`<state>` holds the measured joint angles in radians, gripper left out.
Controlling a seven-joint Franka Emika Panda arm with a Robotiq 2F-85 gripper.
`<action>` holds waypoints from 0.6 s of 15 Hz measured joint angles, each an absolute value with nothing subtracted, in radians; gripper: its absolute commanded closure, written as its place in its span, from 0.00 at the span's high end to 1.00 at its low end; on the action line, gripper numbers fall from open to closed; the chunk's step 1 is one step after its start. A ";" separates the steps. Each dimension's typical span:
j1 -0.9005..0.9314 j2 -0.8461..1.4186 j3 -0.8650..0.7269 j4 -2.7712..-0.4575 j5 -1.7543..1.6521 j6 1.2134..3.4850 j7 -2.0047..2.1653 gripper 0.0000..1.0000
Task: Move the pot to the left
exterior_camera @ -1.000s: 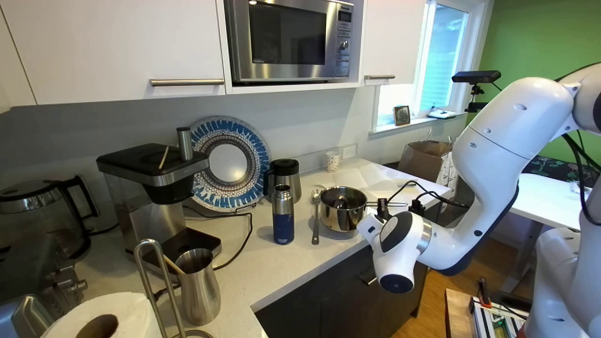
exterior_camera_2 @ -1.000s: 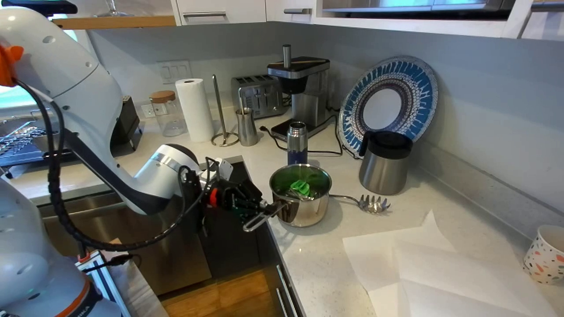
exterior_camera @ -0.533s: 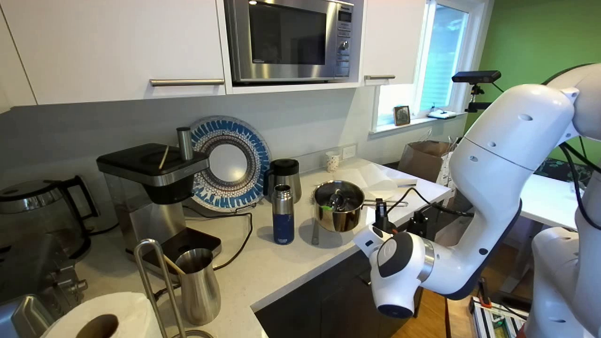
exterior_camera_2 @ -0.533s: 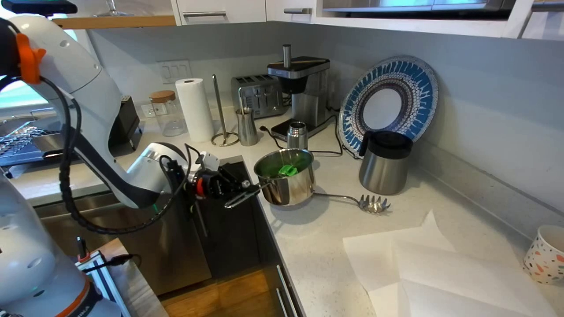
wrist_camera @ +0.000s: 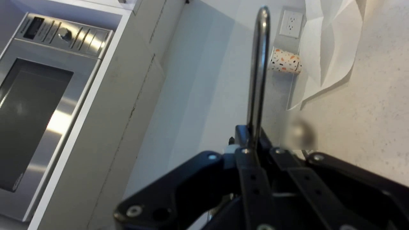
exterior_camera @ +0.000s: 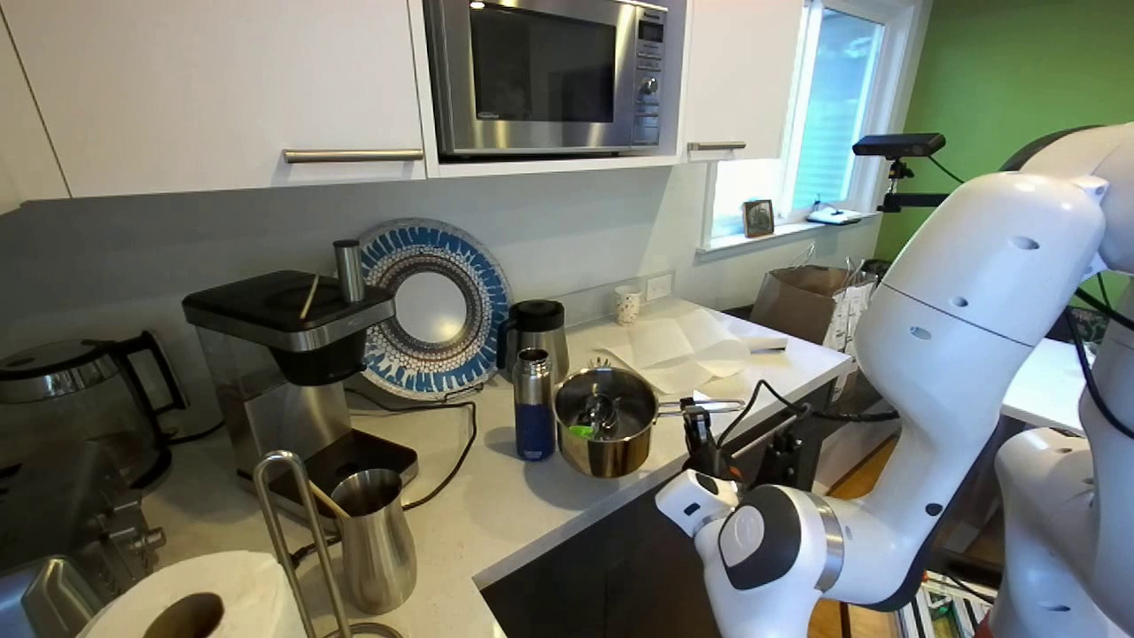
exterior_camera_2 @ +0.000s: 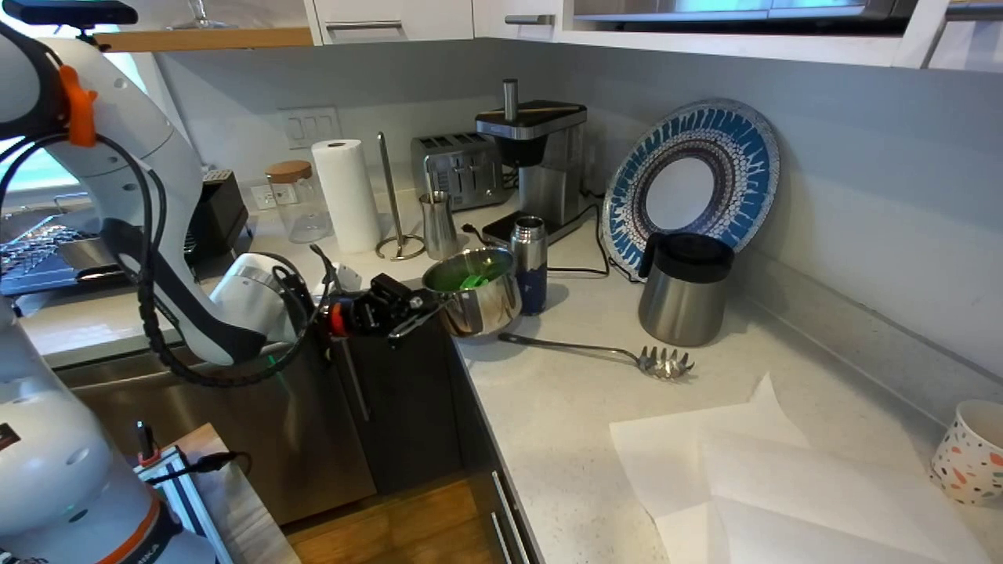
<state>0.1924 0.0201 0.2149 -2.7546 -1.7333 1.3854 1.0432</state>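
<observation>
The jaws are clamped on the handle (wrist_camera: 259,72) of the pot (exterior_camera_2: 484,307) — presumably the slimmest hold for carrying. The tumbler (exterior_camera: 534,416) stands just beside.

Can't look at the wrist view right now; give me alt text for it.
Black gripper shut on the pot's steel loop handle, its end pointing up. Behind, tipped sideways: microwave at left, speckled cup, white paper and pale counter at right.
</observation>
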 measured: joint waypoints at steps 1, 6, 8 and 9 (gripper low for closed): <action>0.204 0.027 0.227 -2.754 -1.737 1.385 1.043 0.01; 0.252 0.067 0.278 -2.752 -1.780 1.391 1.042 0.01; 0.262 0.084 0.291 -2.751 -1.832 1.394 1.042 0.01; 0.267 0.092 0.295 -2.751 -1.859 1.395 1.042 0.01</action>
<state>0.2669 0.0919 0.2950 -2.7507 -1.8591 1.3946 1.0421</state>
